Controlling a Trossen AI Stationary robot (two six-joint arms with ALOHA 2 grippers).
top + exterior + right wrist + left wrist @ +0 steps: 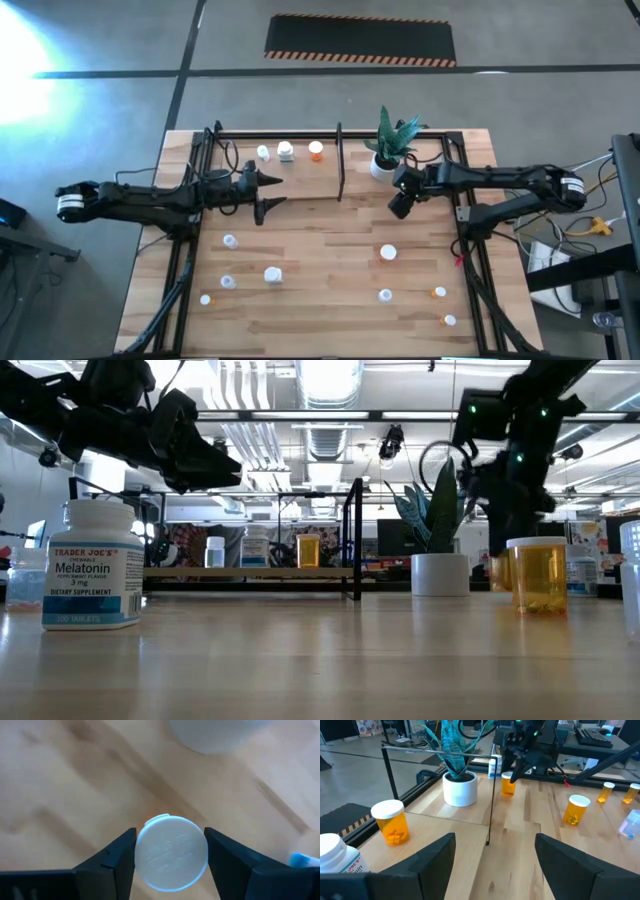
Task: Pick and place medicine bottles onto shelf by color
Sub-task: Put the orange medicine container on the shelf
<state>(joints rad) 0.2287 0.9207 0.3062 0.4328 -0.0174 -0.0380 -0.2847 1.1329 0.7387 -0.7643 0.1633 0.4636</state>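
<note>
The right wrist view shows the right gripper (171, 852) pinching a white bottle cap (171, 854); left gripper (495, 857) spread

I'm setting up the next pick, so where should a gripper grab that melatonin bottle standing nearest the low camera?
Grip the melatonin bottle across its round white body just below the cap, coming straight down from above: it stands upright with open table around it.

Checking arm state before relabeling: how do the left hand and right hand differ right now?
The left hand hangs open with nothing between its fingers; the right hand has its fingers on either side of a white bottle cap. The left hand sits by the shelf section holding three bottles; the right hand is beside the potted plant. Both are dark and two-fingered.
</note>
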